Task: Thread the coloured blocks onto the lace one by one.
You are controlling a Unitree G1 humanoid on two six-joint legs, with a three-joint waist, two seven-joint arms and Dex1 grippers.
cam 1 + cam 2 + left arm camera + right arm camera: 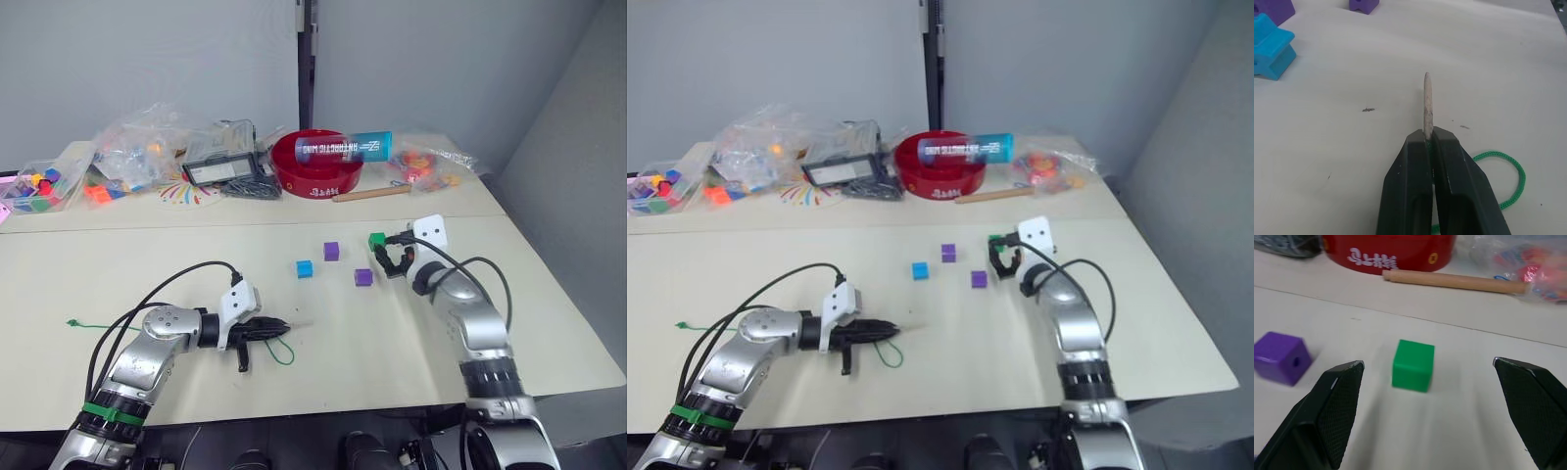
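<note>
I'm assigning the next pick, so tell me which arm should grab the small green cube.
Right. The right gripper is open with the small green cube between its black fingers, not yet touching. The left gripper is shut on the thin green lace's pale stiff tip, far from that cube.

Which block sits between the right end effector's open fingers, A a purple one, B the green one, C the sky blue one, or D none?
B: in the right wrist view the green block lies on the table between the open fingers of the right end effector, untouched.
</note>
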